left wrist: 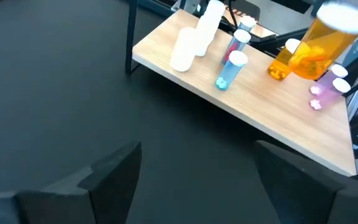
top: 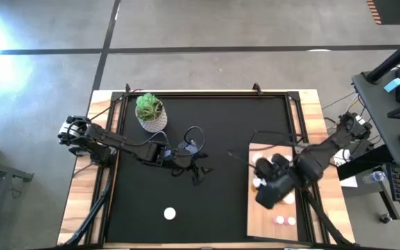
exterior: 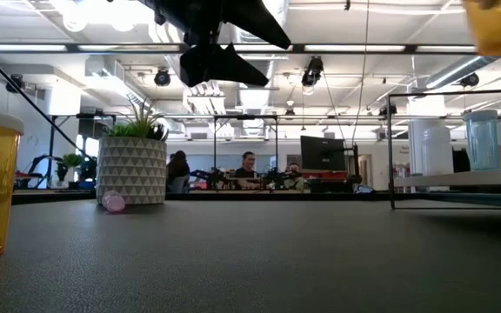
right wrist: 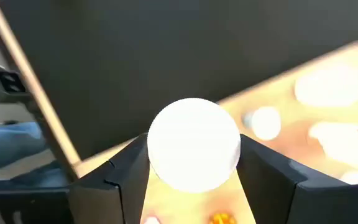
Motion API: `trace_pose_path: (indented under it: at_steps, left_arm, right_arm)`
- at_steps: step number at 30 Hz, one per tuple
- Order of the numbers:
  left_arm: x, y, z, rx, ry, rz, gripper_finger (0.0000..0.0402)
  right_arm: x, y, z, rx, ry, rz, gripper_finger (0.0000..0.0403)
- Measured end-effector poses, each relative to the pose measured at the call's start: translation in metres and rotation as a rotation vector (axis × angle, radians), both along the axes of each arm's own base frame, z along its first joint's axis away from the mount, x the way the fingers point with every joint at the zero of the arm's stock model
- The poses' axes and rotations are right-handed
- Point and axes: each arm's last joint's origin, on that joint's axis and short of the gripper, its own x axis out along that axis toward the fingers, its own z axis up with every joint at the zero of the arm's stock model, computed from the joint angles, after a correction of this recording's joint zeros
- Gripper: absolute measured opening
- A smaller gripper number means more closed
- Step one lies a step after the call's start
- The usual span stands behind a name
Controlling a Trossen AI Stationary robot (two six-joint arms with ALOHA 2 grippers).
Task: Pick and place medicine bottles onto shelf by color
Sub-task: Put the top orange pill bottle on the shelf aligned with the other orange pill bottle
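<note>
On the black mat (top: 207, 187), a potted plant (top: 150, 112) stands behind two bottles (top: 169, 214).

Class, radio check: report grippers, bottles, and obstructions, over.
Left gripper open, empty, mid-mat. Right gripper shut on amber bottle, above shelf. Two bottles left on mat. Nothing obstructing.

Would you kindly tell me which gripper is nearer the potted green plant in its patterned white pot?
Left. The open left gripper hangs over the mat's middle, a short way from the potted green plant. The right gripper, holding a white-capped amber bottle, is over the pale wooden shelf, much farther off.
</note>
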Motion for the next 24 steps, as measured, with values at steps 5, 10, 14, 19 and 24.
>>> trace_pose_path:
  at_steps: [5, 10, 14, 19, 24]
  left_arm:
    - [0.001, 0.0, 0.001, -0.025, -0.014, 0.012, 0.0295]
    - [0.001, 0.0, 0.002, -0.092, -0.026, 0.048, 0.0295]
    - [0.001, 0.0, 0.002, -0.096, -0.031, 0.05, 0.0295]
    - [0.003, -0.001, 0.006, -0.107, -0.071, 0.048, 0.0295]
    - [0.004, -0.001, 0.009, -0.114, -0.103, 0.046, 0.0295]
  right_arm:
    - [-0.019, 0.022, -0.019, -0.002, 0.059, -0.046, 0.0203]
    - [-0.038, 0.036, -0.037, -0.011, 0.105, -0.079, 0.0203]
    - [-0.048, 0.041, -0.05, -0.033, 0.134, -0.092, 0.0203]
    - [-0.058, 0.045, -0.063, -0.069, 0.152, -0.07, 0.0203]
    - [-0.062, 0.046, -0.077, -0.118, 0.117, -0.03, 0.0203]
